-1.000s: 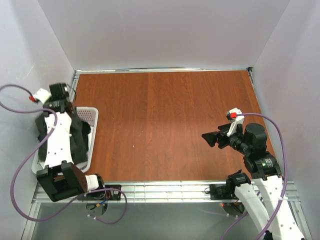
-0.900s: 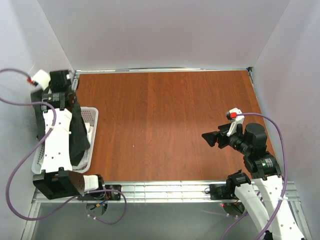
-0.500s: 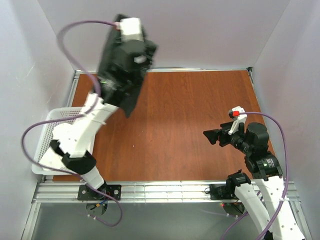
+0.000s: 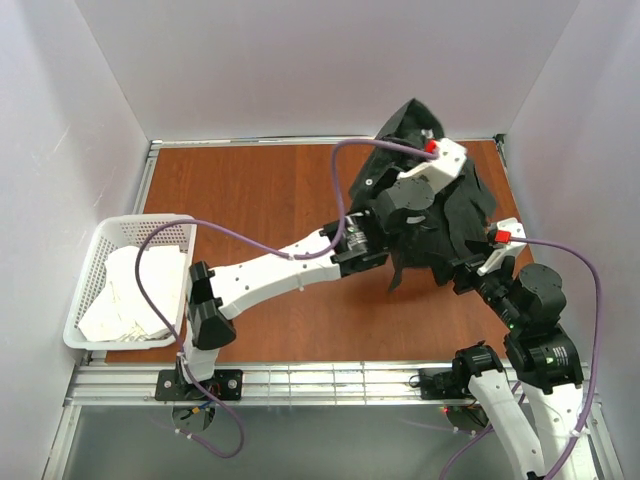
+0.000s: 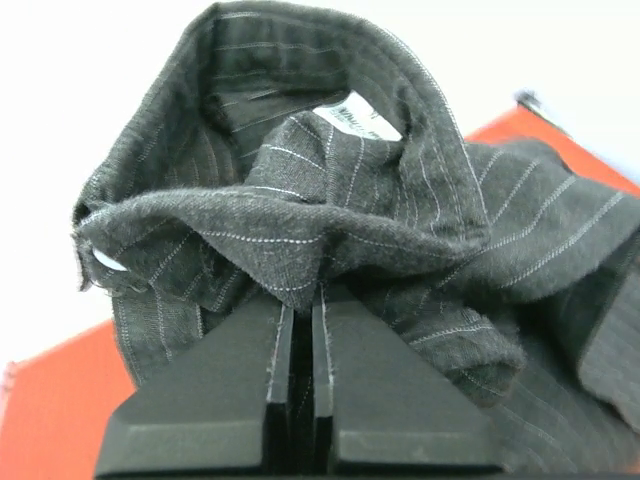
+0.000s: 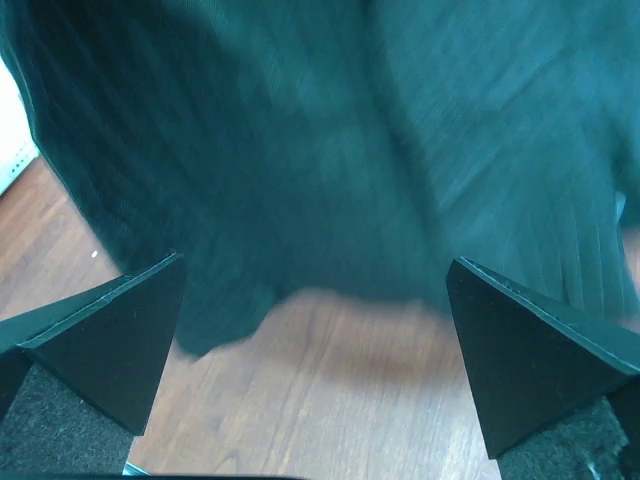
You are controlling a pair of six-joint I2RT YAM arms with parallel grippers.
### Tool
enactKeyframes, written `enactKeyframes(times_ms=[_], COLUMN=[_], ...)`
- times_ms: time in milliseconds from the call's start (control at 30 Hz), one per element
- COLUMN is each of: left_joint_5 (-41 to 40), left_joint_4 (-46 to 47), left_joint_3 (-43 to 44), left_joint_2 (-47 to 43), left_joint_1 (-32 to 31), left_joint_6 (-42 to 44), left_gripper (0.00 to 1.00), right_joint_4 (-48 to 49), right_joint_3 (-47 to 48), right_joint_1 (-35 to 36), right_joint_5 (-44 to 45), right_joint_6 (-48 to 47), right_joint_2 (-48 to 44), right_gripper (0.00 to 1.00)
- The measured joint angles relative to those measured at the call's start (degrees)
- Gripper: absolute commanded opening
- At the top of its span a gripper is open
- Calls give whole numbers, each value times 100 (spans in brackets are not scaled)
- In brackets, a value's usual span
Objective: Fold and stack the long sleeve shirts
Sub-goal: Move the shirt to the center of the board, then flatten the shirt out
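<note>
White plastic basket (image 4: 85,290) at 8 o'clock, near edge of wooden table (image 4: 250,190), w/ pale cloth (image 4: 135,290) inside. At 4 o'clock, right gripper (image 6: 315,265), fingers spread wide, holding nothing, close to hanging hem. Further back, approx. 2 o'clock, long sleeve shirt (image 4: 455,215), charcoal w/ pale pinstripes, hanging over table. Left gripper (image 5: 300,300) clamped tight on bunched fabric below collar; white label visible inside collar.
</note>
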Motion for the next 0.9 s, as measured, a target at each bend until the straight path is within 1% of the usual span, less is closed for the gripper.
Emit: enactKeyframes(times_ms=[33,67,100,167,200,233,267,400,433,533,567,600,633,700,767,833,900], left_joint_5=[197,446,752,1329,1620,1840,2188,2771,2907,3353,3467,3554,3635,3856,4210,4465,4769], left_joint_4=[-415,-667,-918,-1246,-1399,-1550,-1812,-2332,-2516,-2863,-2986,-3036,-3091,-3136,-3032,-2826,-2715], left_joint_3=[-284,-468,-719,-1473,-1825,-2133,-2618,-3445,-3661,-4341,-4590,-4802,-5012,-5407,-5980,-6529,-7088], left_joint_2=[-181,-317,-485,-920,-1108,-1259,-1421,-1768,-1899,-2494,-2761,-3001,-3244,-3665,-4002,-4135,-4131], left_joint_1=[125,238,400,839,1045,1283,1646,1908,1985,2463,2632,2771,2879,2942,2914,2887,2881], left_joint_6=[-586,-1001,-1550,-2479,-2844,-3211,-3810,-4660,-4819,-5285,-5418,-5519,-5617,-5853,-6113,-6360,-6579], left_gripper=[5,15,23,51,69,80,80,82,82,82,82,82,82,82,82,81,81], right_joint_4=[-15,-37,-52,-131,-166,-201,-219,-293,-321,-356,-382,-391,-387,-393,-385,-352,-321], right_joint_3=[7,13,13,13,13,13,13,20,20,20,17,9,-20,-101,-256,-420,-490], right_joint_1=[0,0,0,0,0,0,0,0,0,0,0,0,0,7,55,153,424], right_joint_5=[35,59,79,114,116,111,107,26,-107,-293,-411,-503,-610,-754,-839,-815,-732], right_joint_6=[15,26,42,68,81,98,105,173,208,214,219,216,221,240,245,260,304], right_joint_2=[-44,-74,-92,-107,-107,-107,-107,118,387,704,898,1075,1303,1633,1993,2282,2597], right_gripper=[99,99,99,99,99,99,99,99,99,97,95,88,85,80,79,77,77])
